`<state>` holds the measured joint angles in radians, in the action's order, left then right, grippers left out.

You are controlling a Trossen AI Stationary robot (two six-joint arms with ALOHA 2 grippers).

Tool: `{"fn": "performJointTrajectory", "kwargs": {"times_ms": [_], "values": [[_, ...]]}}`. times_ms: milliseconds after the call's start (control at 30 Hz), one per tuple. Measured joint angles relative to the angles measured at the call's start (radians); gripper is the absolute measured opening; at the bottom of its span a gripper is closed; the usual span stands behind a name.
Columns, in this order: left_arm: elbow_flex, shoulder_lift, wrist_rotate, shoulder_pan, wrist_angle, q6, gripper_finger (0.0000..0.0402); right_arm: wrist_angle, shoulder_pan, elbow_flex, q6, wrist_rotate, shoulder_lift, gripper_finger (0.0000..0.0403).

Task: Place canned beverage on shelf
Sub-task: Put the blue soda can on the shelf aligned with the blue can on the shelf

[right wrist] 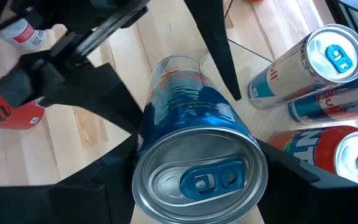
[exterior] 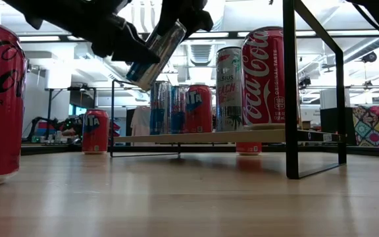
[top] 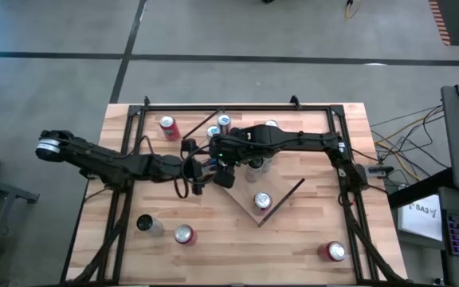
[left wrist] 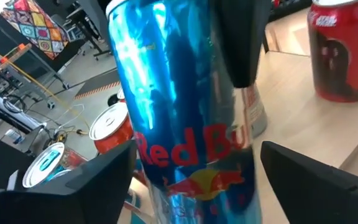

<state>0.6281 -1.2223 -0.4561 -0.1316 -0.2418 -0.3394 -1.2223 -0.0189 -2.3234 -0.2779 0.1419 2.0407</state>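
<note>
A blue Red Bull can (left wrist: 185,112) hangs tilted above the table (exterior: 189,197), top end uppermost, in the low view (exterior: 155,51). My right gripper (right wrist: 197,180) is shut on its top end. My left gripper (left wrist: 197,174) is open, one finger on either side of the can's lower body, with a gap showing at one side. In the high view the two grippers meet at the table's middle, left (top: 200,170) and right (top: 223,163). The shelf (exterior: 209,137), a light-wood board, lies just beyond and carries several upright cans, among them a Coca-Cola can (exterior: 265,76). My right gripper pinches the can's wall just under the top rim (right wrist: 143,152) between its two fingers, one on each side. The fingers (left wrist: 241,37) come from the top end, slanting down, and lie along the can. The can is lifted clear of the table and tilted.
A black frame (exterior: 289,85) stands over the table. Loose cans lie about: red ones at the near edge (top: 183,234) and near right (top: 333,252), a dark one (top: 148,225), a red one far left (top: 168,127). Cables lie on the floor to the right.
</note>
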Motion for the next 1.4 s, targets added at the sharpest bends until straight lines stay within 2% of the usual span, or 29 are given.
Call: {"fn": "performJointTrajectory", "kwargs": {"times_ms": [300, 533, 867, 1000, 1233, 1400], "values": [[0.000, 0.000, -0.017, 0.005, 0.000, -0.036, 0.0218, 0.007, 0.000, 0.000, 0.004, 0.011, 0.000, 0.0242], [0.000, 0.002, -0.030, 0.005, -0.001, -0.069, 0.0217, 0.007, 0.000, 0.000, 0.023, 0.007, -0.001, 0.0253], [-0.003, 0.008, -0.029, 0.004, -0.016, -0.096, 0.0217, 0.031, 0.000, 0.000, 0.027, -0.019, -0.006, 0.0333], [-0.004, 0.011, -0.028, 0.004, -0.019, -0.094, 0.0217, 0.032, 0.000, 0.000, 0.026, -0.018, -0.034, 0.0353], [-0.012, 0.016, -0.022, 0.004, -0.070, -0.108, 0.0217, 0.070, 0.000, -0.013, 0.027, -0.011, -0.107, 0.0358], [-0.037, 0.038, 0.032, 0.004, -0.126, -0.123, 0.0217, 0.100, -0.007, -0.013, 0.052, -0.010, -0.163, 0.0358]]}}
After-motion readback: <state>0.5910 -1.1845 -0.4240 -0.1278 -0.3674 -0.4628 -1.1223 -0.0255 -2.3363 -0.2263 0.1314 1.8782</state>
